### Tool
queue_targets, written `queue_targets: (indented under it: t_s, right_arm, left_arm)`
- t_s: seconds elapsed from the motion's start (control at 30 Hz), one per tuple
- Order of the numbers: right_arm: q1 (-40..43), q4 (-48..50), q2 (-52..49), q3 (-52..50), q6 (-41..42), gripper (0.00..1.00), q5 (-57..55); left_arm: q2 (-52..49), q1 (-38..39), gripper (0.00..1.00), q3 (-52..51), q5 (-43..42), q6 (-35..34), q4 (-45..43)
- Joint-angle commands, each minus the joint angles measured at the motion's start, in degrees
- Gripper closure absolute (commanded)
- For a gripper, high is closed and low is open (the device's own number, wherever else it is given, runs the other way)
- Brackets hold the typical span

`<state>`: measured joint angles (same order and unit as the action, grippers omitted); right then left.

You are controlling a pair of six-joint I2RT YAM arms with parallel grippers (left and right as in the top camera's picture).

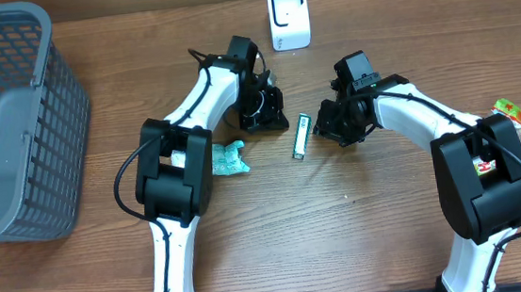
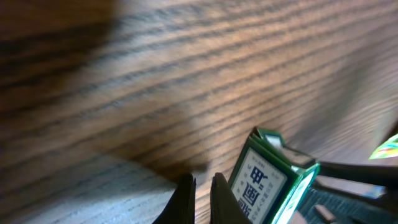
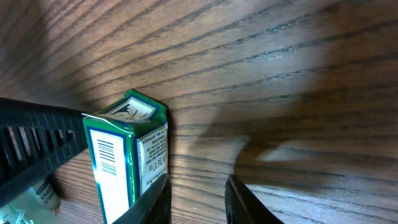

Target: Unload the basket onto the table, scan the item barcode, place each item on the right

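Green box [image 1: 303,135] outside both jaws

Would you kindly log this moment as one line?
box: on table | left gripper: shut, empty | right gripper: open, empty, beside box

A brown wood-grain table [image 1: 363,241] fills the view, unevenly lit.

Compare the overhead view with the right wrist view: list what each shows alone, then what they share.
Overhead only: the grey basket at the table's left and the white scanner at the far edge. Right wrist only: the printed barcode. Shared: the green box bearing it, on the wooden table.
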<state>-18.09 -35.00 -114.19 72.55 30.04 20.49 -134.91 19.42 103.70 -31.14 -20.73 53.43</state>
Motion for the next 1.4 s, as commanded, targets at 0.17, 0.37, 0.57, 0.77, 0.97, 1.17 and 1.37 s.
queue_targets:
  t_s: [0.17,0.37,0.57,0.77,0.97,1.17,1.37]
  right_arm:
    - [-0.44,0.66,-0.92,-0.28,0.17,0.70,-0.46]
    - [-0.44,0.68,-0.92,-0.28,0.17,0.70,-0.48]
    - [-0.44,1.09,-0.92,-0.28,0.17,0.69,-0.48]
    - [-0.44,0.87,-0.92,-0.28,0.17,0.69,-0.48]
    - [-0.44,0.94,-0.92,-0.28,0.17,0.69,-0.48]
    - [-0.44,0.92,-0.92,-0.28,0.20,0.69,-0.46]
    - [-0.44,0.92,-0.92,-0.28,0.17,0.69,-0.48]
  left_arm:
    - [1.73,1.62,0.96,1.92,-4.55,11.41,-1.31]
    - [2.14,-0.31,0.96,5.66,-7.89,14.01,0.63]
    - [2.84,0.11,0.96,10.51,-7.80,21.20,7.89]
    - [2.75,0.55,0.96,9.01,-3.78,27.08,12.81]
    - [1.62,1.29,0.96,7.96,-2.86,27.23,12.50]
    - [1.16,3.13,0.96,7.91,0.57,27.23,11.61]
    - [1.16,4.20,0.96,7.72,3.48,27.19,11.19]
